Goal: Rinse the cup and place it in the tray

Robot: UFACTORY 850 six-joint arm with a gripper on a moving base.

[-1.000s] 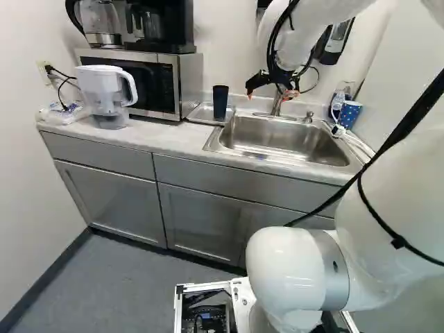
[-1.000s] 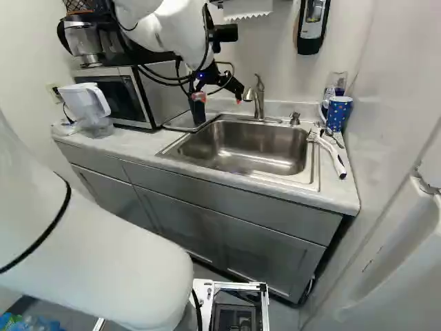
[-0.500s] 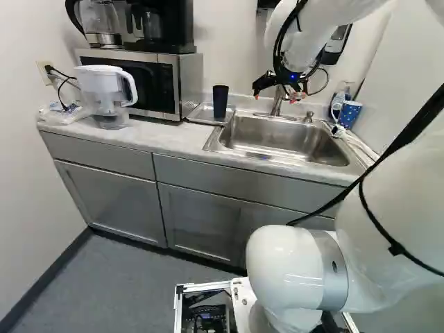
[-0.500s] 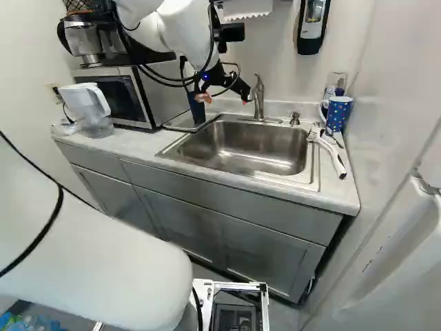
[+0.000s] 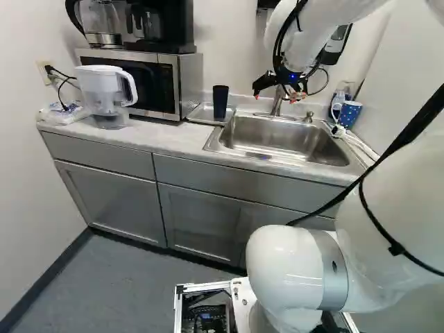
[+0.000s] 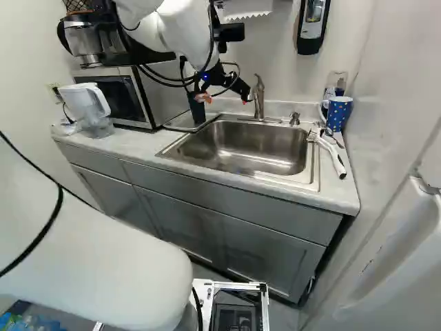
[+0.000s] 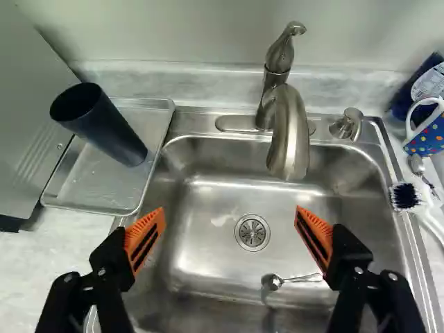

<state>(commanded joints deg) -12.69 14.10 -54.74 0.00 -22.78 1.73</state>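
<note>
Taken across the left base view from left to right, my scene begins with a clear-bodied water pitcher with a white top (image 5: pixel 105 87), standing on the counter (image 5: pixel 149 137) close to the microwave (image 5: pixel 139 82); a black coffee maker (image 5: pixel 159 24) and a glass carafe (image 5: pixel 99 19) are seated on the microwave. Next comes the shallow metal tray (image 7: pixel 104 182), beside the sink (image 5: pixel 284 144); the task's thing, a dark cup (image 5: pixel 220 103), stands upright in it. I have my gripper (image 5: pixel 275 97) above the sink area, well apart from the cup. In the wrist view its two fingers, with ribbed orange pads (image 7: pixel 146 236), are spread wide and grip nothing; the round drain (image 7: pixel 252 232) appears between them. The faucet (image 7: pixel 288 135) rises from the rear rim of the sink, its spout curving over the basin, and a small metal utensil (image 7: pixel 276 282) lies inside the basin. Farther right along the rear rim is a short metal fixture (image 5: pixel 309 116), with a wall dispenser (image 5: pixel 336 46) higher up. The series ends with a blue dotted mug (image 5: pixel 348 114) on the counter and a dark-bristled, white-handled brush (image 7: pixel 405 196) near it, beside the sink.
</note>
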